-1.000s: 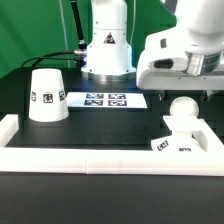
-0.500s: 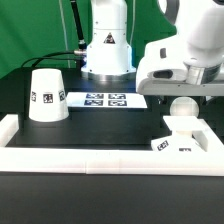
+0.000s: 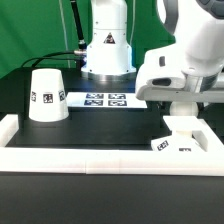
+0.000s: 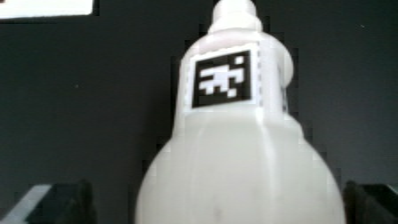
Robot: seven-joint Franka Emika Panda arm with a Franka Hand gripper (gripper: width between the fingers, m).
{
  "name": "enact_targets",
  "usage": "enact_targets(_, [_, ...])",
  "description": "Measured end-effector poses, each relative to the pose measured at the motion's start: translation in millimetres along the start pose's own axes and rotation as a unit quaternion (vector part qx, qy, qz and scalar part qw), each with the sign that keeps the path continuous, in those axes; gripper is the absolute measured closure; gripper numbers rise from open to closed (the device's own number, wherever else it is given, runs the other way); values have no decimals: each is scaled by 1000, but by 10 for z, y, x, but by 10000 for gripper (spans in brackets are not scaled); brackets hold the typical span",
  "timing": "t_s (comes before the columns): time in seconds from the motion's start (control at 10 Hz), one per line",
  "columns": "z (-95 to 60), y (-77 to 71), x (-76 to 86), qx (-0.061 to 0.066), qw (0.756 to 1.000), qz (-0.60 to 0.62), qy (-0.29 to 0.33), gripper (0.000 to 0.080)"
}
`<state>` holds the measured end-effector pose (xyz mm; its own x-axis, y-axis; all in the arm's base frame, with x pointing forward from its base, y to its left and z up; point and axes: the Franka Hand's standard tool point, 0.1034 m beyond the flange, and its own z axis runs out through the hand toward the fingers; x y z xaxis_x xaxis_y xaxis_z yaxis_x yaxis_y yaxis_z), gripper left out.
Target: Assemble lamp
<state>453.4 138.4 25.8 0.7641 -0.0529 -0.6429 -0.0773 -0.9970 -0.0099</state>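
Note:
The white bulb [image 4: 228, 150] lies on its side at the square base [image 3: 186, 146], at the exterior view's right. My gripper [image 3: 182, 112] is down over the bulb; its ball end still partly shows below it. In the wrist view the tagged bulb fills the frame. My gripper [image 4: 214, 205] is open, with a dark finger [image 4: 54, 205] on each side and a gap between each finger and the bulb. The cone shade [image 3: 46, 95] stands on the table at the exterior view's left, apart from the gripper.
The marker board [image 3: 105, 100] lies flat behind the middle, in front of the robot's white pedestal [image 3: 107, 45]. A long white border rail [image 3: 90, 158] runs along the front, with a side rail [image 3: 8, 128] at the exterior view's left.
My gripper has come down onto the bulb, whose ball end was visible before and is now partly covered. The shade and base have not moved.

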Motion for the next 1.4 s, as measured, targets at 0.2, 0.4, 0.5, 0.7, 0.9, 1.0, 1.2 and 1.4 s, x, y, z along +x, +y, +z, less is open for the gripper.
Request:
enact_targets(0.2, [42,-31,-8,-3,1000,4,-3,101])
enact_targets(0.4, [111,-62,31,-2,1000,2,1,101])
enact_targets(0.5, [172,-57,26,-3,1000,2,1,101])
enact_targets(0.7, [249,-33,1,-4,1000,4,-3,101])
enact_targets(0.9, [257,-30,-4,-4,1000,4,-3,101])
enact_targets(1.0, [257,-30,-3,-4,1000,4,-3,101])
enact_targets(1.2, [256,-30,-2,-4,1000,4,-3,228])
enact_targets(1.4, [255,-29,1,-4,1000,4,-3,225])
